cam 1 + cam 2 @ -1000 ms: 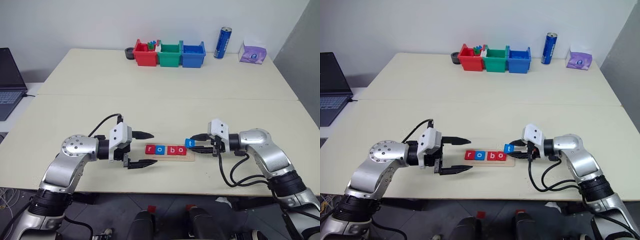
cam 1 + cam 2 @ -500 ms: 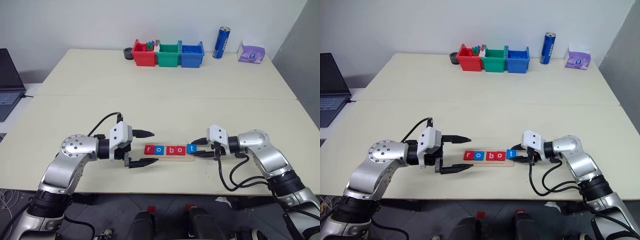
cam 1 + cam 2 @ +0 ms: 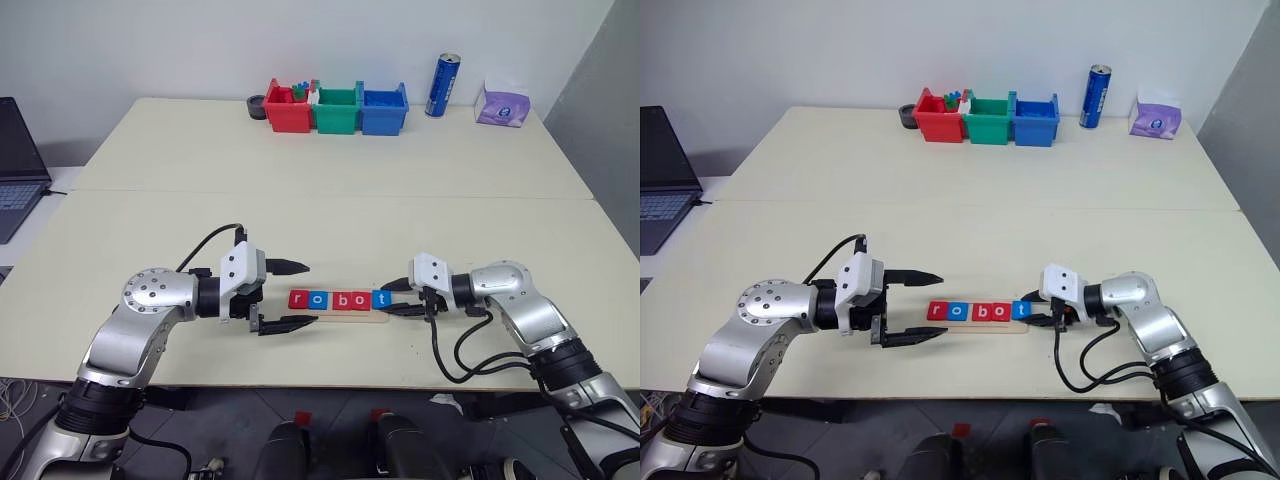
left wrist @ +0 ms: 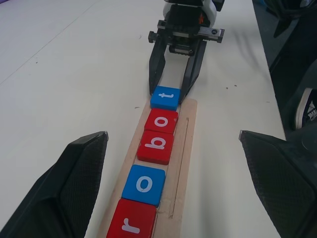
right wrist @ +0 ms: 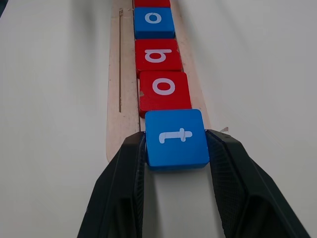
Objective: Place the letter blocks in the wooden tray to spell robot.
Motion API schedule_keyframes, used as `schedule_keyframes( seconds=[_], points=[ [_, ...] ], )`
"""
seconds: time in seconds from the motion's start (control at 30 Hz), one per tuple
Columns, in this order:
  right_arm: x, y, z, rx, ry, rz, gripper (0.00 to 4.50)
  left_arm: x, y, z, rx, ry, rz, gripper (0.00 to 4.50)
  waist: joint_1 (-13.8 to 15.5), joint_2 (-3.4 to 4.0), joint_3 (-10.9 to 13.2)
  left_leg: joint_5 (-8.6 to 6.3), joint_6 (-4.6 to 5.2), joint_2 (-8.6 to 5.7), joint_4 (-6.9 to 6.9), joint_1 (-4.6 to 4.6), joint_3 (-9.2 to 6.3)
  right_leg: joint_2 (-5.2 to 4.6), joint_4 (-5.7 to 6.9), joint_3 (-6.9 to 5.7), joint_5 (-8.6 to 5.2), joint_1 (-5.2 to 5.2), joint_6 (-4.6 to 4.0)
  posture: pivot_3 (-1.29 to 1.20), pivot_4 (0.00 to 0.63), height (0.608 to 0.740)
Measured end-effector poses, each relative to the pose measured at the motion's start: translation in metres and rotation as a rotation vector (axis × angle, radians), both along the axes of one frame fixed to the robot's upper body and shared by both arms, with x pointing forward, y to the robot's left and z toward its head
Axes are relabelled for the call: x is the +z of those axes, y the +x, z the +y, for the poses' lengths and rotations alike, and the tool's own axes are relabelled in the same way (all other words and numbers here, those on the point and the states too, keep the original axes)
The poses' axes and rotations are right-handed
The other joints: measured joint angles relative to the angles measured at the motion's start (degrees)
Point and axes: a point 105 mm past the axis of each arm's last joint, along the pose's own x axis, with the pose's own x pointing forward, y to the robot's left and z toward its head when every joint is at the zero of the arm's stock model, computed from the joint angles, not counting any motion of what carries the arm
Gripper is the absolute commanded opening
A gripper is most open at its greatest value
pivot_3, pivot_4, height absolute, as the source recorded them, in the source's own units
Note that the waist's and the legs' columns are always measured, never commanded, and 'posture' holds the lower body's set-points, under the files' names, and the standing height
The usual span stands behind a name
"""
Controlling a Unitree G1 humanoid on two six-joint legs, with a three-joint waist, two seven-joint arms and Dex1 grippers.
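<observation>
— What is held in the wooden tray (image 3: 340, 313), low in the centre of the frame?

— Four letter blocks are seated in it: red r (image 3: 299, 299), blue o (image 3: 319, 299), red b (image 3: 340, 299), red o (image 3: 360, 299). The blue t (image 3: 381, 298) is placed at the tray's right end, clamped by the right pincer (image 3: 398, 298).

— And the left pincer (image 3: 293, 296)?

— Its fingers are spread wide apart, just left of the tray, with nothing gripped.

— The bins at the top of the frame?

— Small coloured pieces are seen in the red bin (image 3: 287, 110); the contents of the green bin (image 3: 338, 110) and blue bin (image 3: 385, 110) cannot be told.
</observation>
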Motion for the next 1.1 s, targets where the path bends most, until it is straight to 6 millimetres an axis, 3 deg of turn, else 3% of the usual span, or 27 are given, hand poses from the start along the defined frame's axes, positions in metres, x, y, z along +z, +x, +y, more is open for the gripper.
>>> schedule_keyframes(
  seconds=[0.5, 0.77, 0.8, 1.1],
  points=[
    [0.000, -0.003, 0.001, 0.025, -0.002, 0.024, 1.46, 0.004, 0.002, -0.001, 0.004, -0.005, -0.016, 4.50, 0.00, 0.00, 0.00, 0.00, 0.00, 0.00, 0.00, 0.00, 0.00, 0.00, 0.00, 0.00, 0.00, 0.00, 0.00, 0.00, 0.150, 0.740],
    [0.000, -0.003, 0.001, 0.026, -0.001, 0.026, 4.27, 0.003, 0.004, -0.001, 0.011, -0.006, -0.018, 4.50, 0.00, 0.00, 0.00, 0.00, 0.00, 0.00, 0.00, 0.00, 0.00, 0.00, 0.01, 0.00, 0.00, 0.00, -0.01, 0.00, 0.150, 0.740],
    [0.000, -0.003, 0.001, 0.025, 0.000, 0.027, 4.43, 0.003, 0.004, -0.001, 0.011, -0.006, -0.018, 4.50, 0.00, 0.00, 0.00, 0.00, 0.00, 0.00, 0.00, 0.00, 0.00, 0.00, 0.01, 0.00, 0.00, 0.00, -0.01, 0.00, 0.150, 0.740],
    [0.012, 0.003, -0.009, -0.031, 0.027, 0.040, 4.43, 0.003, 0.004, -0.001, 0.011, -0.008, -0.018, 4.50, 0.03, 0.00, 0.00, 0.00, 0.00, 0.00, 0.01, -0.01, -0.01, -0.01, 0.01, 0.00, 0.00, 0.00, -0.01, 0.00, 0.150, 0.740]
  ],
)
